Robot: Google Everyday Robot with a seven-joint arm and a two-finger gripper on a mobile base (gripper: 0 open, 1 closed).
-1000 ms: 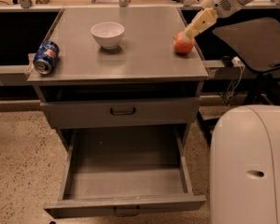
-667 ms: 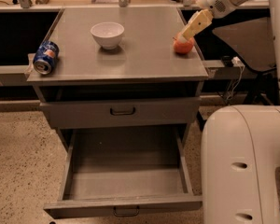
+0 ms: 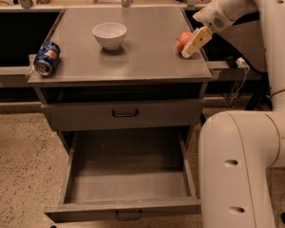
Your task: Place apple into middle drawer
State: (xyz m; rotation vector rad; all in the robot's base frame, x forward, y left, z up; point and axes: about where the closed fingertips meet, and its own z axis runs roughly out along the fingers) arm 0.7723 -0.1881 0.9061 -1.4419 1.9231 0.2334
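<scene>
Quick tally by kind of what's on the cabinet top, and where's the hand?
White bowl: 1
Blue soda can: 1
Apple: 1
Total: 3
The hand is at the apple, near the right edge of the cabinet top.

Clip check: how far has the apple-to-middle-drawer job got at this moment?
Done: the middle drawer stands pulled open. In hand: the gripper is down at the apple by the right edge of the cabinet top; it is open and has no grip yet. Left: grip and lift the apple, carry it down and release it in the drawer.
</scene>
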